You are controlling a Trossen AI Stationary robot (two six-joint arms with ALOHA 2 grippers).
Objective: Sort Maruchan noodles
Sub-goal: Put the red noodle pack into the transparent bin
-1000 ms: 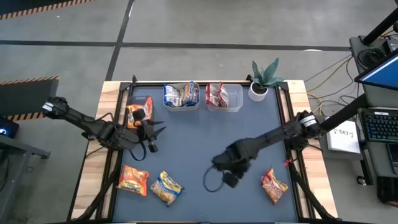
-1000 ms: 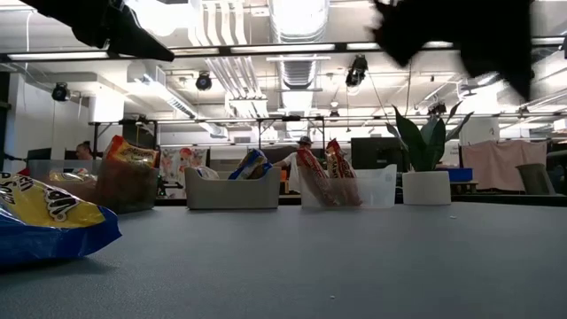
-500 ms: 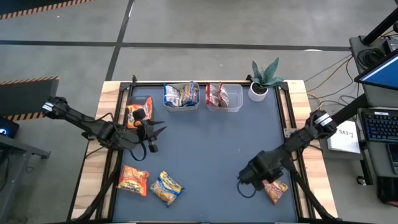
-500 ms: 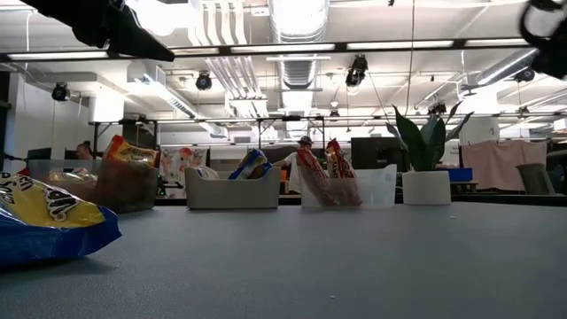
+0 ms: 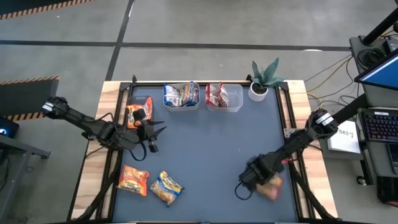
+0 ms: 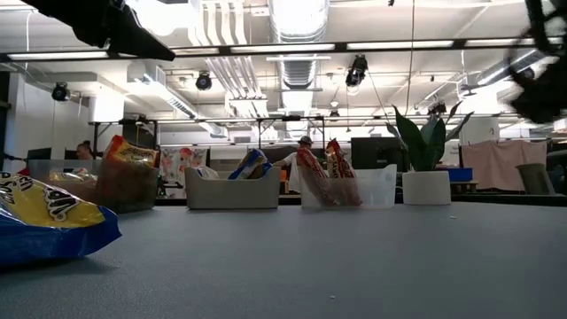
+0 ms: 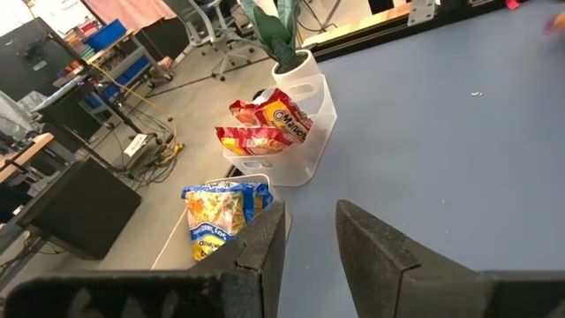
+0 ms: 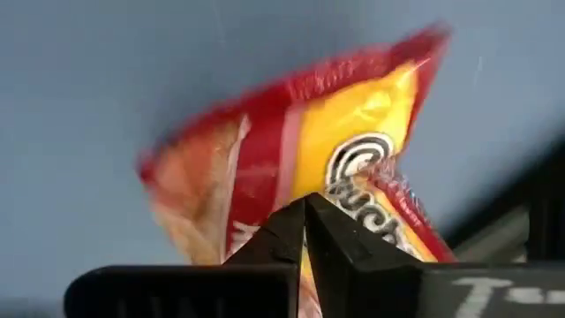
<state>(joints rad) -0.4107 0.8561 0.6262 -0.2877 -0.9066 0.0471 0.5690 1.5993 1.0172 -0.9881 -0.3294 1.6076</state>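
Starting on the left side of the dark table mat [image 5: 211, 143], the left gripper [image 5: 153, 138] is hanging over the mat just in front of the leftmost tub [image 5: 138, 112], with its fingers [image 7: 265, 252] sitting a narrow gap apart and nothing between them. That tub is holding an orange packet [image 5: 139, 111] standing on edge. Closer to the front edge than the left gripper, an orange-yellow packet [image 5: 134, 179] and a yellow-and-blue packet [image 5: 166, 187] are lying flat on the mat just beside each other, and the yellow-and-blue one is also showing big at the left of the low view [image 6: 44, 221]. Moving right along the back edge, the middle tub [image 5: 181, 96] is holding the yellow-and-blue packets [image 7: 221, 216], and the tub to its right [image 5: 225, 98] is holding the red packets [image 7: 265, 128], all standing up on edge. A potted plant [image 5: 263, 79] is sitting at the back right corner of the mat, just beside that last tub. Over near the front right corner of the mat, the right gripper [image 5: 264, 179] is down on a red-and-yellow packet [image 8: 309, 159], and in the right wrist view its two fingers [image 8: 291, 234] are looking pinched tight together right over the middle of the packet, so it's gripping that one. Can't tell from the high view whether the packet is touching the mat or lifted a bit, it's blurry there.
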